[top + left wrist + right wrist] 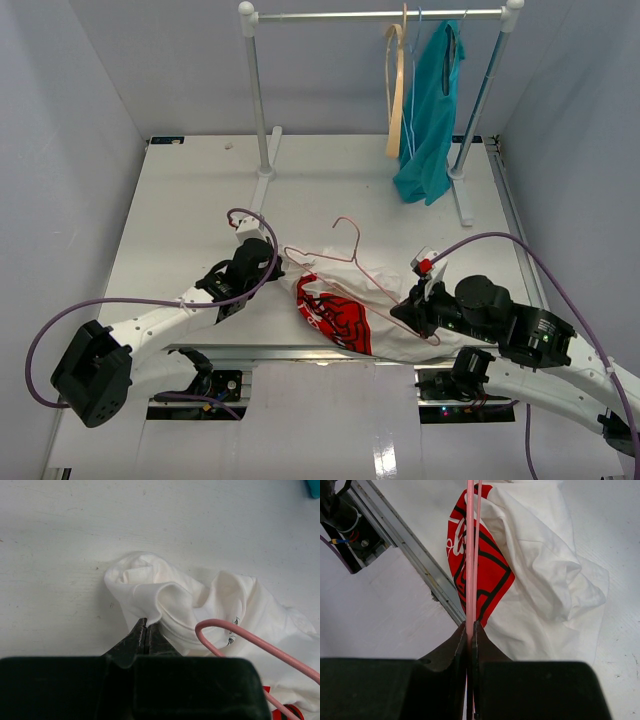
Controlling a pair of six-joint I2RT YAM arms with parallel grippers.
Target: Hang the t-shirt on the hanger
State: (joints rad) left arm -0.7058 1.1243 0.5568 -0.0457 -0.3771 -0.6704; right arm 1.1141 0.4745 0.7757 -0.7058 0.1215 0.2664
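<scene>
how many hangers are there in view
4: the pink wire hanger is held above the t-shirt by my right gripper; the tan wooden hanger and a thin light-blue wire one hang on the rail; a fourth, mostly hidden, carries the teal garment beside them.

white tabletop (pixel 180 200) with faint scuffs, pale grey-blue walls (pixel 60 100) on the left, right and far sides, white-posted clothes rail (pixel 370 15) at the far right, tan wooden hanger (pixel 397 100) and teal garment (pixel 428 120) hanging on it, metal track (pixel 290 352) along the near edge, soft even light
</scene>
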